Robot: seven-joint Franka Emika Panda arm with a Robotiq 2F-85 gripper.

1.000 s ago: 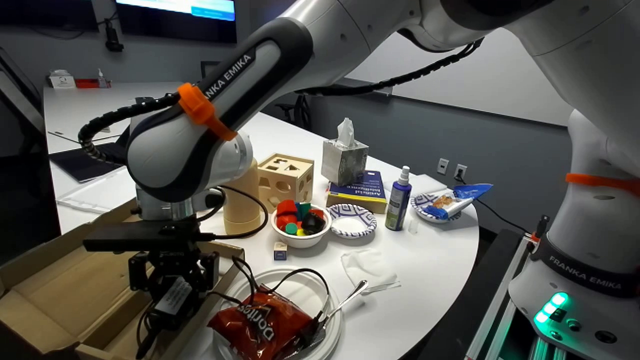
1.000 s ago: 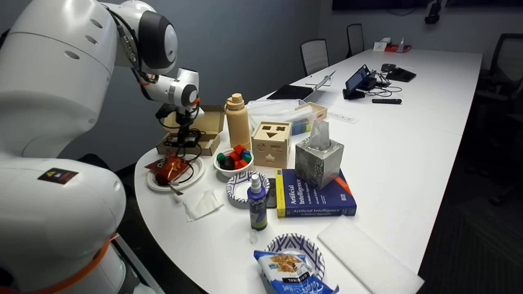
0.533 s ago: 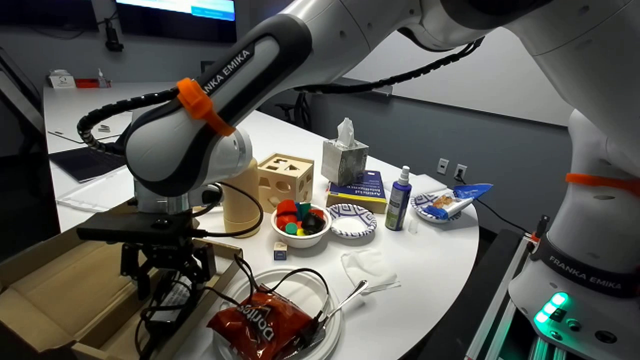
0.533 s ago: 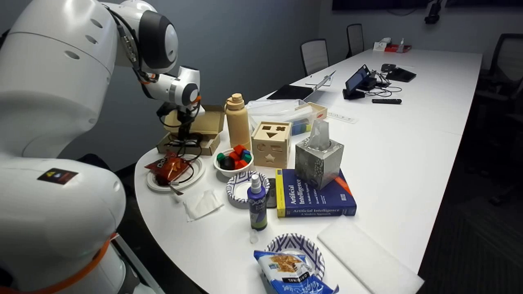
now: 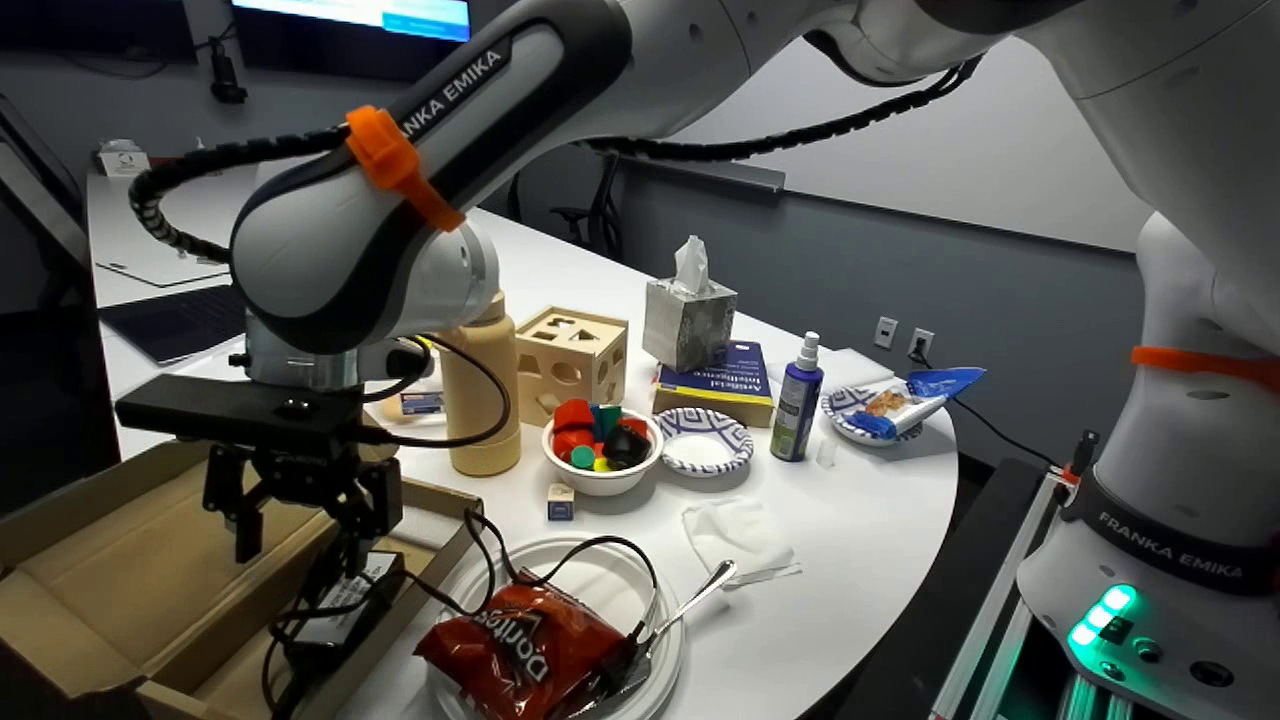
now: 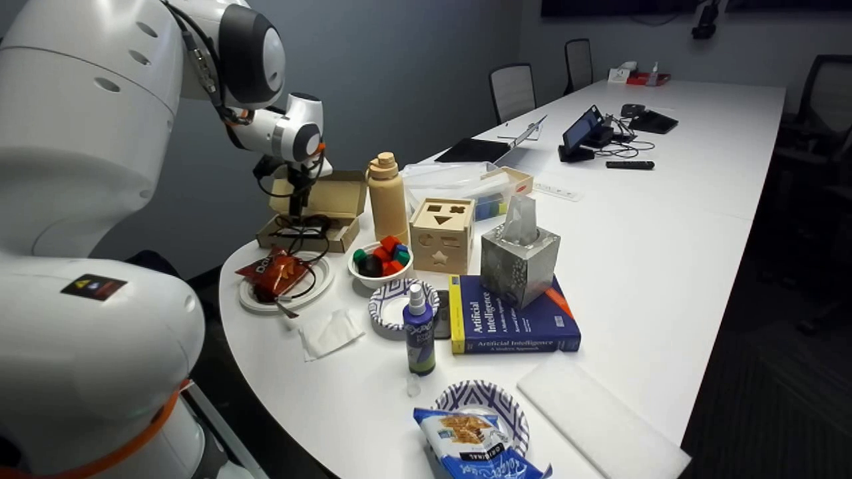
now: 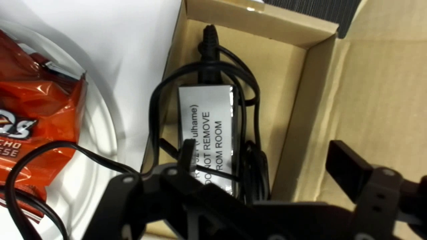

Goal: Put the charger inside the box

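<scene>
Charger (image 7: 206, 116) is set in box (image 7: 307, 116), jaws spread above, cable (image 7: 60, 144) over plate (image 7: 96, 120) perhaps to be gathered in.

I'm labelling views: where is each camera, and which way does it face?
Exterior view: near the box, facing across the table; arm and gripper show.
Exterior view: near the blue bag, facing along the table; arm at left, gripper small.
Wrist view: above the charger, facing down; gripper at bottom.
Both exterior views show box and book.
</scene>
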